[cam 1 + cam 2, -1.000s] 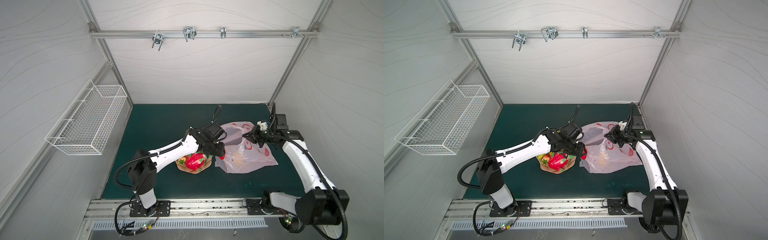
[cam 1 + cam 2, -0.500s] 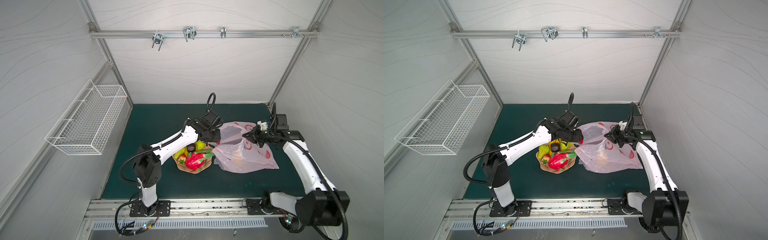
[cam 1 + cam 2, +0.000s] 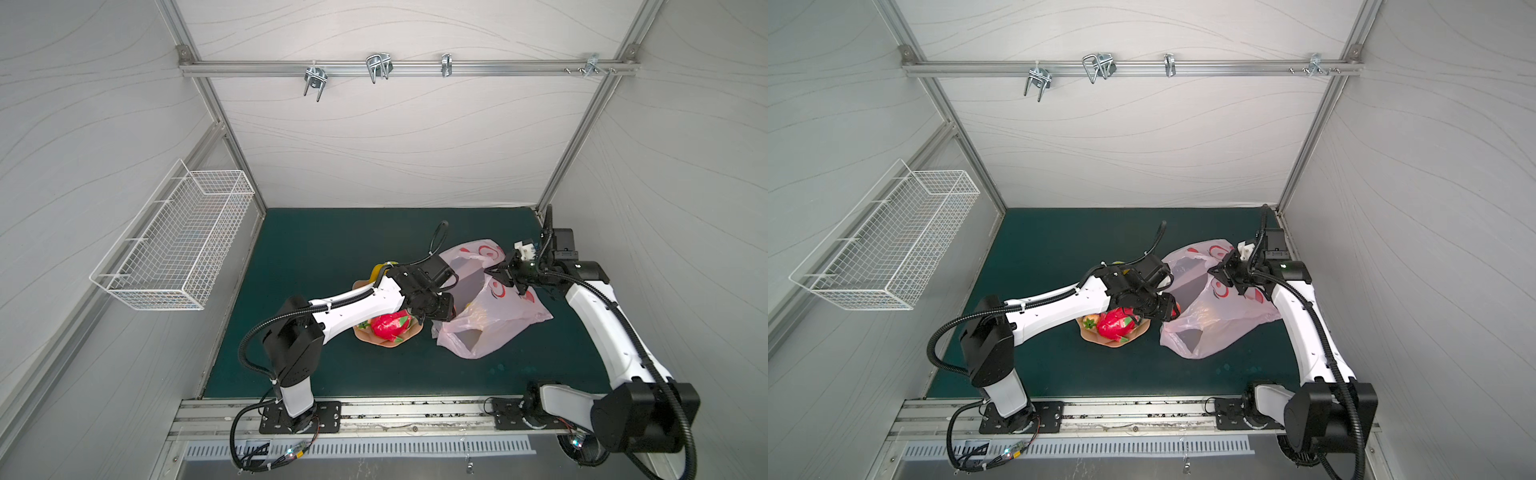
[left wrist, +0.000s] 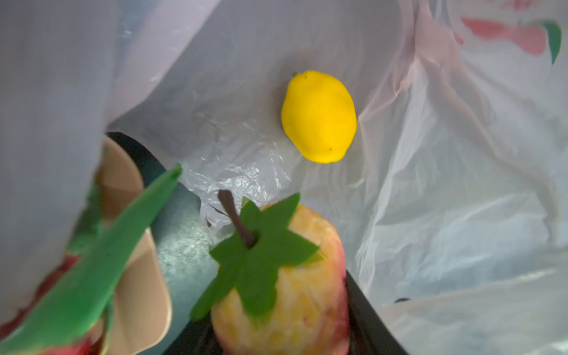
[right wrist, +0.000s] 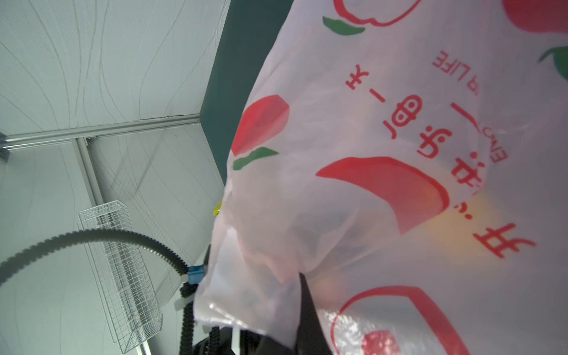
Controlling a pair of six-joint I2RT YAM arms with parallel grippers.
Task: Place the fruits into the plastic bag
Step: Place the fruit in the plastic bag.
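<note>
Lemon [image 4: 319, 116] lay inside the plastic bag [image 3: 490, 320] already, right pincer [image 3: 505, 276] pinching its rim up! Left pincer [image 3: 438, 312] gripped the apple [image 4: 285, 285] at the bag's mouth; dragon fruit [image 3: 388, 325] and more waited on the plate [image 3: 384, 341].

One plastic bag [image 3: 494, 320], one plate [image 3: 1096, 337], one wire basket [image 3: 174, 245]. Fruits that can be counted: one lemon [image 4: 319, 116], two apples [image 4: 295, 301], one dragon fruit [image 3: 390, 326], one banana bunch [image 3: 379, 269]; any others on the plate are hidden. Two robot arms [image 3: 357, 305]. Four hooks [image 3: 378, 68].
</note>
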